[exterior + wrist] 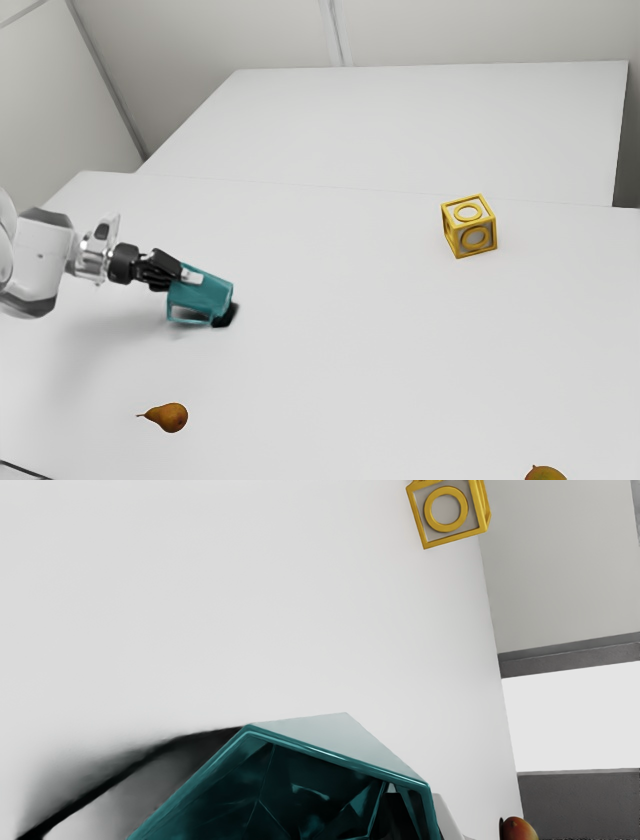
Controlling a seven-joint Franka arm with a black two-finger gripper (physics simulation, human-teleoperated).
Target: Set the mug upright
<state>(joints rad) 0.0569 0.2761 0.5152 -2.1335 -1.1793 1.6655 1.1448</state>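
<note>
Status: mug (208, 297) not upright yet. It's tipped over at the end effector (186, 274), mouth toward the arm, base toward the exterior view's right and angled down, handle (190, 322) on the underside. Reach is done: end effector is right at the mouth end. Grasp unconfirmed; can't tell if it's clamped on the wall or loose. Can't tell either whether the mug bears on the tabletop (330, 380) or hangs just over it.

Left, my read: confirm hold, rotate base down, seat it flat, release, back off. Block (470, 228) and pear (172, 417) are well apart from it.
</note>
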